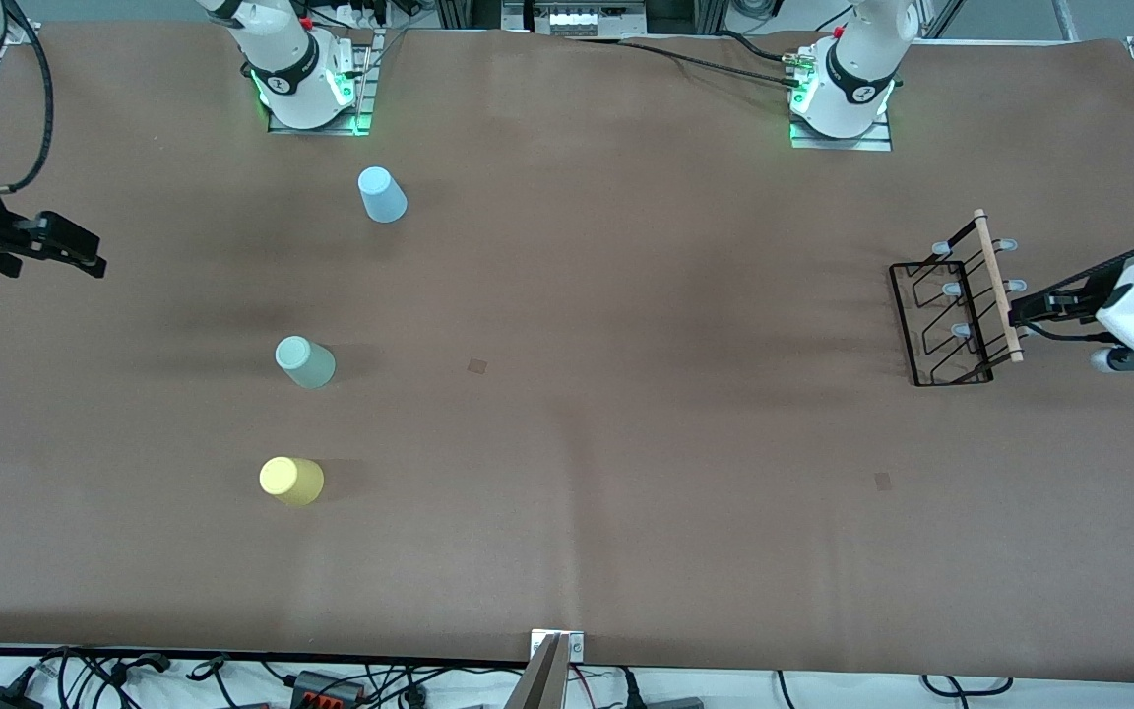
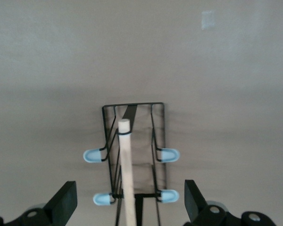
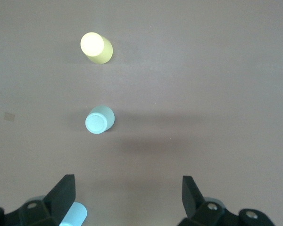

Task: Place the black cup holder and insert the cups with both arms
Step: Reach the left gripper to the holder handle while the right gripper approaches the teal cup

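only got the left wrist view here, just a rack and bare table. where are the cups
Observer: All three stand upside down toward the right arm's end of the table: the light blue cup, the mint green cup and the yellow cup.
Operator: which is closest to the front camera
Observer: The yellow one; the light blue one is farthest from it.
Operator: what's the right gripper doing
Observer: The right gripper is open, in the air over the cups' end of the table, holding nothing.
Operator: any cup on the rack yet
Observer: No. The black cup holder sits at the left arm's end with bare prongs, and the left gripper hangs open at its wooden rod.
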Available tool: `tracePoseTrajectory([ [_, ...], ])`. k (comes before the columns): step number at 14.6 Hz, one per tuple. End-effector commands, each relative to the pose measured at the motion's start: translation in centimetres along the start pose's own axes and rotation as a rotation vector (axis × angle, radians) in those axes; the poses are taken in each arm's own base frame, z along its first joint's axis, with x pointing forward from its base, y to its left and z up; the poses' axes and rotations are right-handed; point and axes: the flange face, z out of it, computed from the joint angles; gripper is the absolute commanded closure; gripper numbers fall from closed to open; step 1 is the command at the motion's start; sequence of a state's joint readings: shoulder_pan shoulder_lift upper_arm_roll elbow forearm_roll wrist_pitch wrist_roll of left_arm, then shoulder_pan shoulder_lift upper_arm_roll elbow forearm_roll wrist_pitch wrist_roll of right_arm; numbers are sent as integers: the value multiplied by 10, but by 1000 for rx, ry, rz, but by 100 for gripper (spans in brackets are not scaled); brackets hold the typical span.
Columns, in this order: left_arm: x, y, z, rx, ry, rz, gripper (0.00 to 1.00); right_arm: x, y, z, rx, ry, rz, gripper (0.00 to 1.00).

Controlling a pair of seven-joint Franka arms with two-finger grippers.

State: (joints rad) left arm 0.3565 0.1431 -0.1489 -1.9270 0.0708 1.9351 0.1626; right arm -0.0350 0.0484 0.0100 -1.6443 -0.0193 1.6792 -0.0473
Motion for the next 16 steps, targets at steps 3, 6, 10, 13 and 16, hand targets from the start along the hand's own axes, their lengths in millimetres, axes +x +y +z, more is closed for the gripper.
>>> tracePoseTrajectory([
  [3,-46,-15,37,10,-6,69,0,4,-9,-1,6,11,-14,0],
  [6,-65,-11,48,13,-16,66,0,17,-23,29,14,-33,-36,0],
  [10,-75,-8,56,13,-24,66,1,21,-38,51,11,-85,-65,0],
  [13,-78,-7,64,10,-31,67,4,26,-39,61,7,-93,-68,0],
  [16,-80,-6,71,6,-32,67,7,36,-32,91,15,-142,-53,0],
])
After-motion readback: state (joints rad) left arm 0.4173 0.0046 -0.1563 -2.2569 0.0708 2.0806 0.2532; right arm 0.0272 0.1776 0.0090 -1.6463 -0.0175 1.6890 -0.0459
